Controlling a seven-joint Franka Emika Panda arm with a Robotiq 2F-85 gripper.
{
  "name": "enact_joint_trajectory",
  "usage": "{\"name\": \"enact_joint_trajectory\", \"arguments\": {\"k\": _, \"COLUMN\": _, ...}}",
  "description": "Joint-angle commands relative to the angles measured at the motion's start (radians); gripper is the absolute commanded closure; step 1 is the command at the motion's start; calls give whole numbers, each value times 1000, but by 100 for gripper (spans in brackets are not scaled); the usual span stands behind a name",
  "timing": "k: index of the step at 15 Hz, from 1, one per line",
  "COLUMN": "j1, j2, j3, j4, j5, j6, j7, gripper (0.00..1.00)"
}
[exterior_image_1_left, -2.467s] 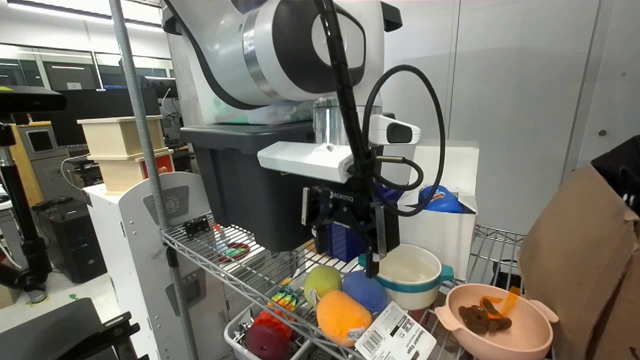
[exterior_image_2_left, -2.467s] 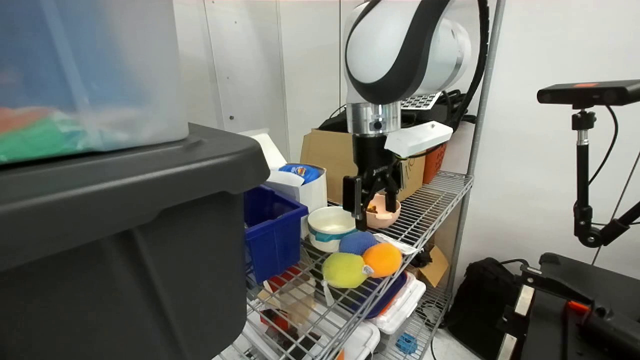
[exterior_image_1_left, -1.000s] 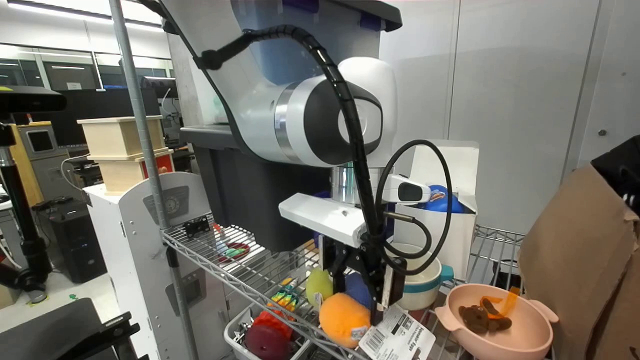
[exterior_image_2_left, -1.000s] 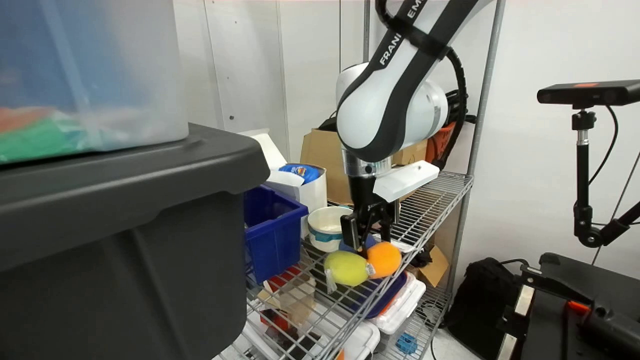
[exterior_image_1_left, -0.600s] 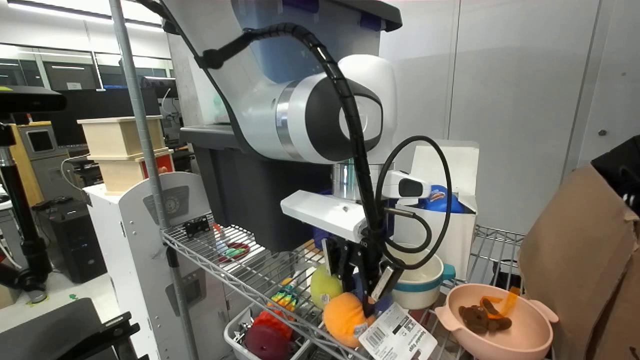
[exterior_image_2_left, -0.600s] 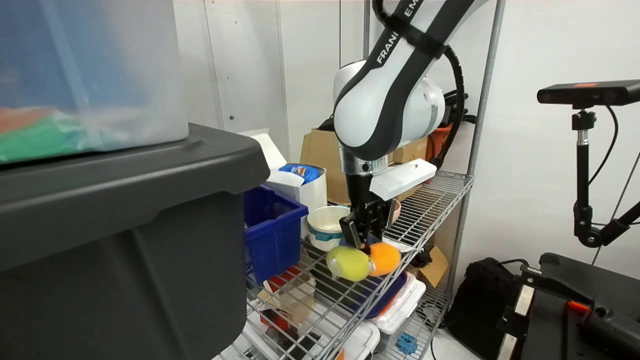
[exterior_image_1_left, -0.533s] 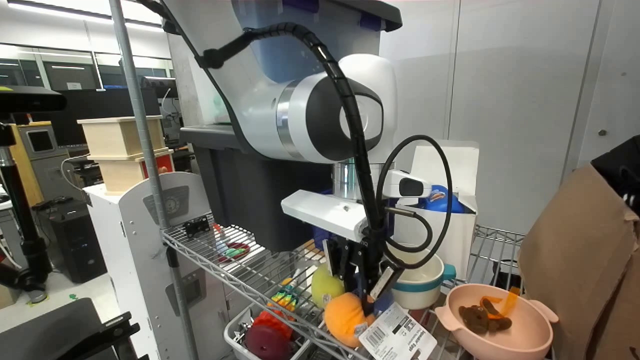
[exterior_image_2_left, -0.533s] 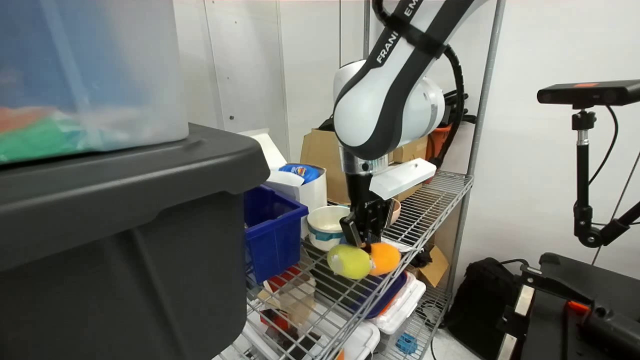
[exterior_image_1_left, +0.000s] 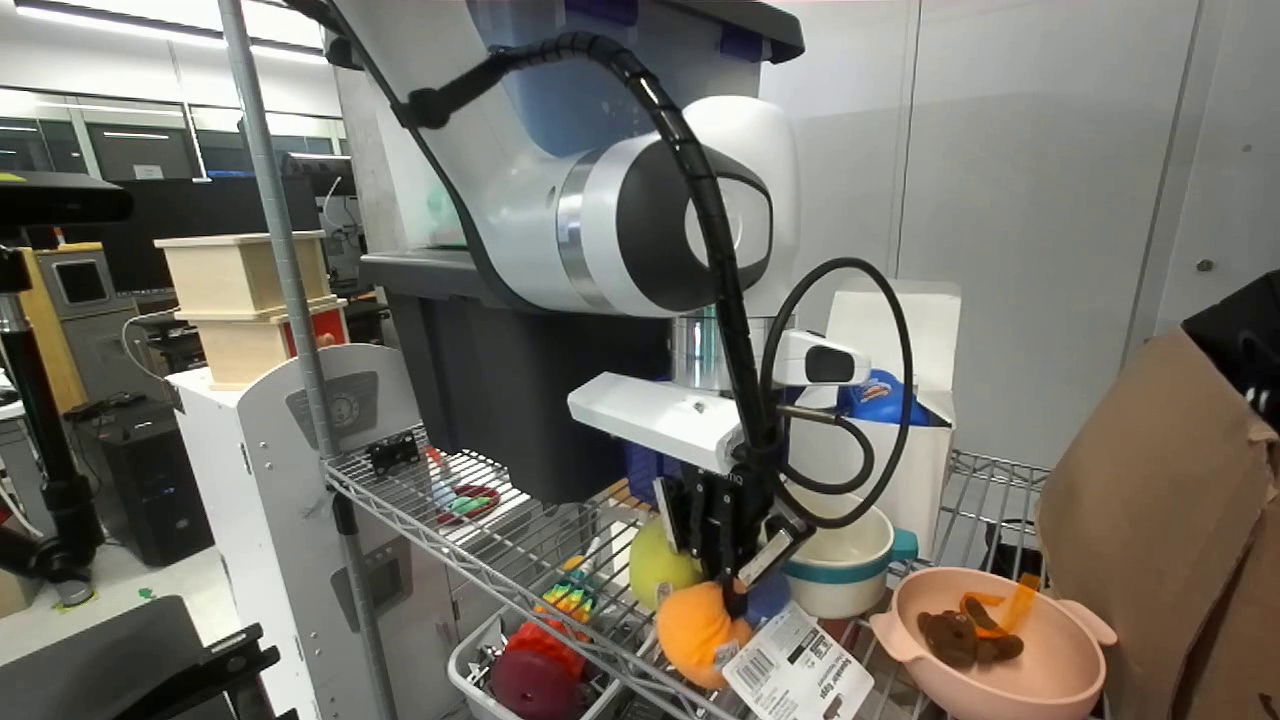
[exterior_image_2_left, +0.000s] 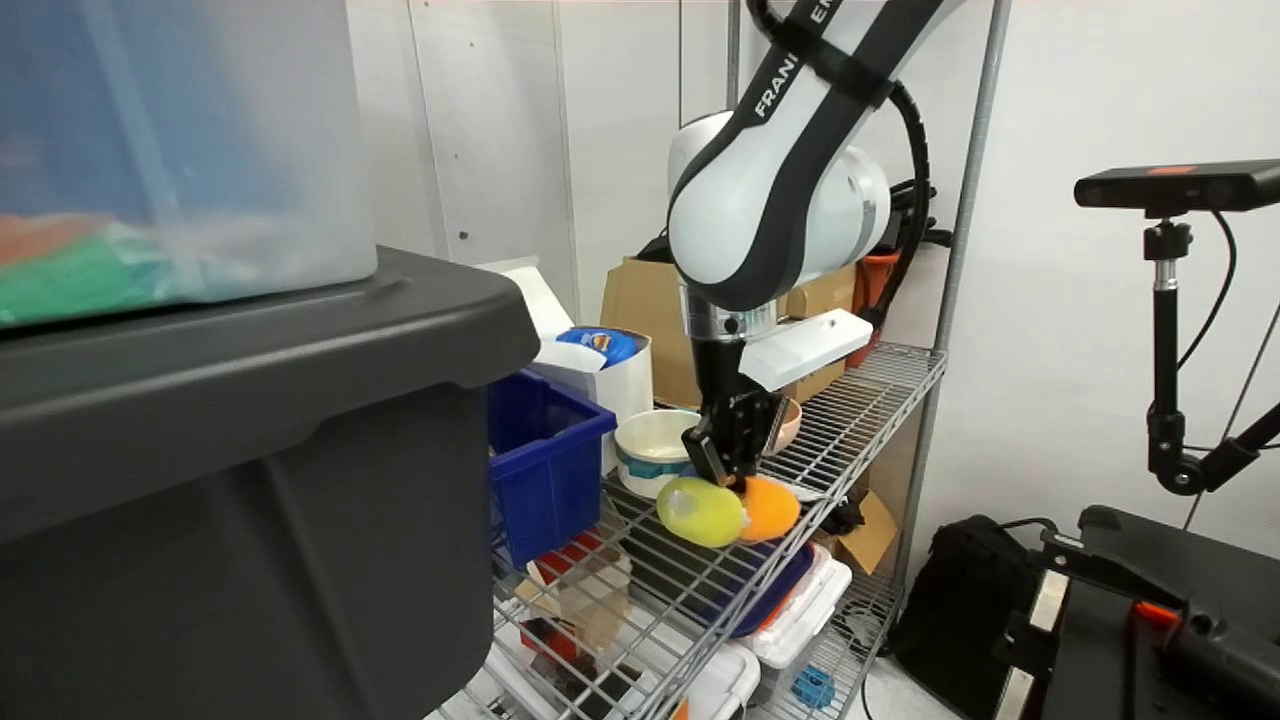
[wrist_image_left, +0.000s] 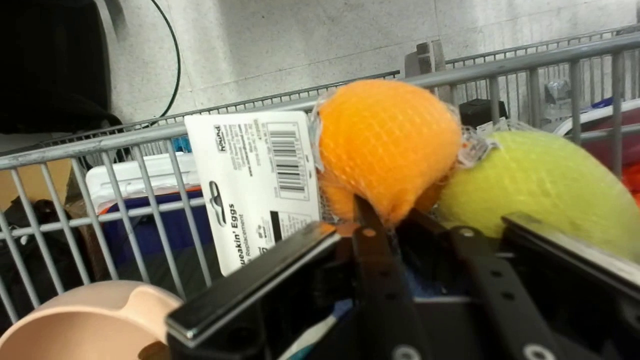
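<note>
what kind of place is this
Probably a robotics lab: a robot arm hangs over a loaded wire shelf, and what looks like a camera is mounted on a stand nearby.

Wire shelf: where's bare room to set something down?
The shelf lies bare between the dark tote, blue bin and yellow-green toy, and between the orange basket and corner post. It's crowded around the gripper: orange toy, blue toy, packaging card, white pot.

Scant room, seemingly, fingers (exterior_image_1_left: 735, 600) to pot (exterior_image_1_left: 838, 575).
</note>
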Motion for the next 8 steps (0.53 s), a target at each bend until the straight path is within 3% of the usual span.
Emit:
{"name": "enact_joint_trajectory", "arguments": {"k": 1, "j1": 8, "j2": -66, "j3": -7, "j4": -44, "j5": -7, "j6": -5, "j7": -1, "gripper": 97}}
{"name": "enact_joint_trajectory", "arguments": {"k": 8, "j1": 7, "j2": -156, "j3": -7, "j4": -111, "j5": -20, "j6": -6, "j7": -17, "gripper": 97}}
